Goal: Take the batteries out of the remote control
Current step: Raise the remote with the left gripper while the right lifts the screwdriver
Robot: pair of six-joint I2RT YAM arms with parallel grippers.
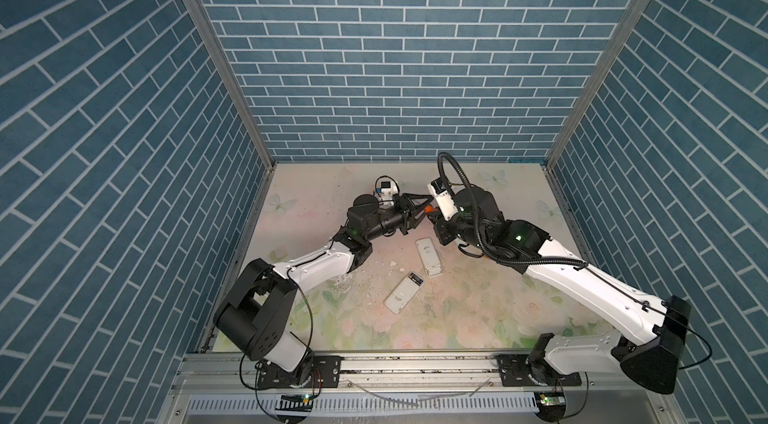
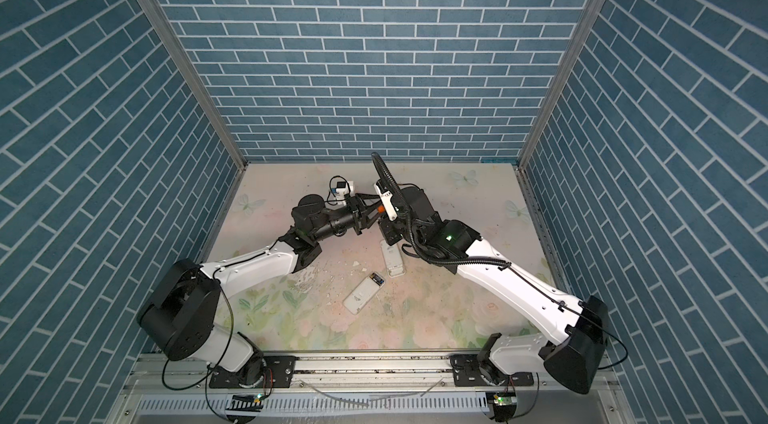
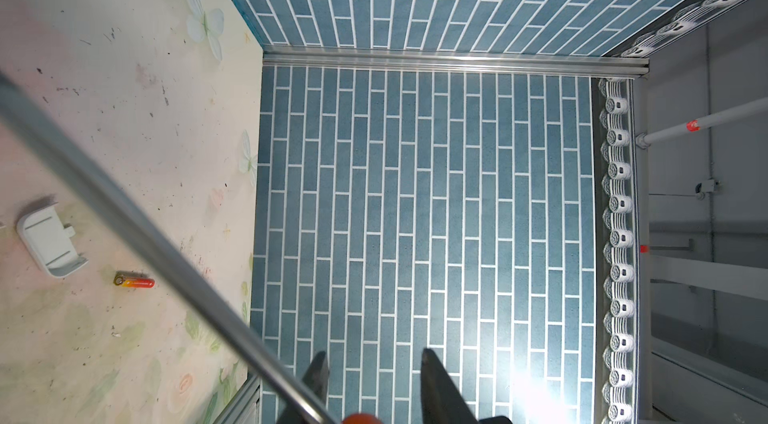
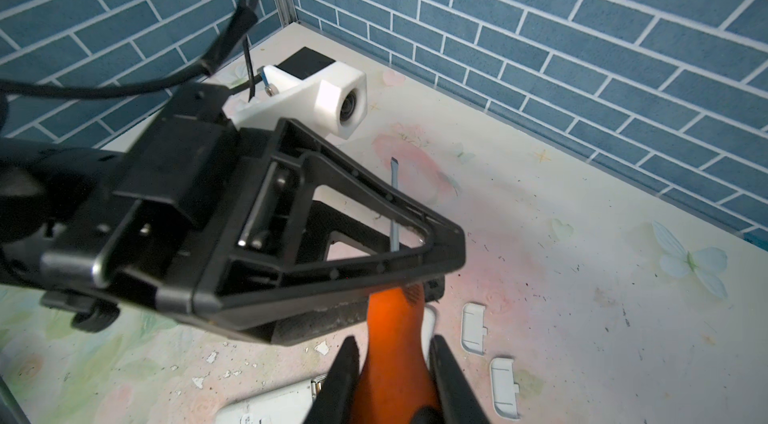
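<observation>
**Floral tabletop, two claws on one screwdriver**

Flower-printed tabletop (image 1: 478, 318) fills the floor of a blue brick booth. Nearest of the task's things, left of centre, lies the nearer remote (image 1: 402, 292), face down. Its far end is open, and the batteries (image 1: 415, 278) sit inside as dark cells with a gold glint. Just beyond it lies the farther remote (image 1: 428, 256).

Farther back, at the middle, both claws meet above the table. The right claw (image 4: 395, 345) is clenched on the orange handle of the screwdriver (image 4: 395, 318). The left claw (image 3: 372, 355) straddles the same handle nearer the shaft, its fingers (image 3: 436, 376) apart, not yet gripping.

This looks like a handover or regrip. To do it well, the left claw should bite squarely on the handle before the right lets go. The shaft should stay level, and the blade should then go under a cell's end in the nearer remote.

Several things stay unclear:
- How many cells the nearer remote holds is too small to read.
- Whether the farther remote is emptied is also too small to read.
- A loose battery (image 3: 135, 280), orange-gold, lies beside a white cover (image 3: 50, 243). It shows only in the left wrist view, so the right arm probably hides it from above.
- A second cover shows clearly only in the right wrist view.
</observation>
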